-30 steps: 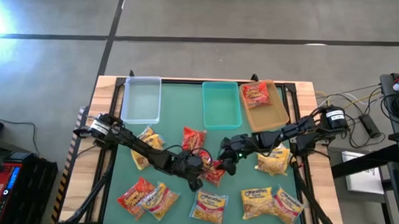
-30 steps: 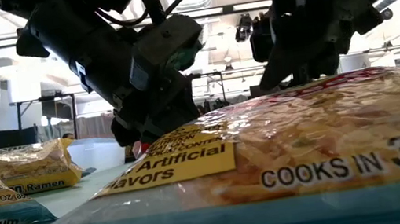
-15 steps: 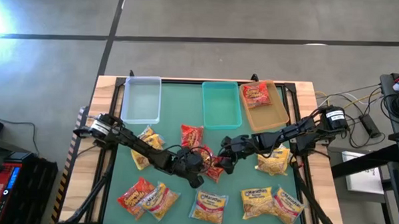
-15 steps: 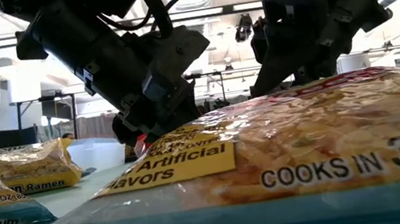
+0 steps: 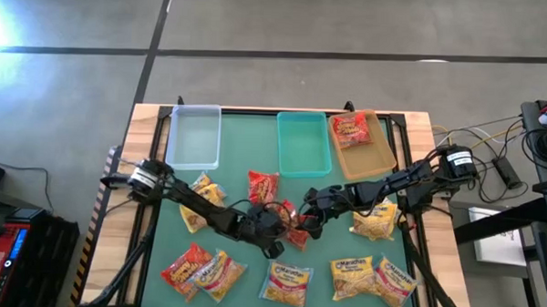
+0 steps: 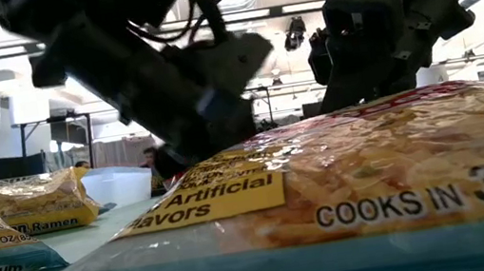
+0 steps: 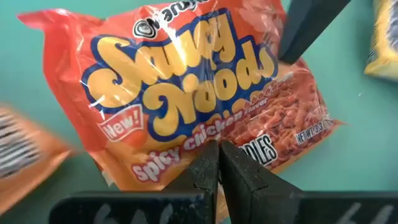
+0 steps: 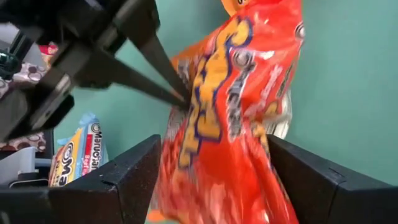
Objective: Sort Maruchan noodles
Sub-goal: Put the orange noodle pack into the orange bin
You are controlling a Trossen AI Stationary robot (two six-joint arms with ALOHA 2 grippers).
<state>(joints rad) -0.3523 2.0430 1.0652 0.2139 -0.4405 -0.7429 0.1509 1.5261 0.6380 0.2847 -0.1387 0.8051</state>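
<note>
Red crinkly plastic was the thing to mind: the red noodle packet (image 5: 294,229) lay mid-counter. Your left gripper (image 7: 217,163) was shut and only pressed against it, while your right gripper (image 8: 211,180) straddled it, jaws spread wide and not yet gripping. You did best to close the right squarely on the packet's body. Toward the far edge, the clear bin (image 5: 194,137) and teal bin (image 5: 303,144) looked empty; the tan bin (image 5: 369,152) held one red packet (image 5: 350,129).
</note>
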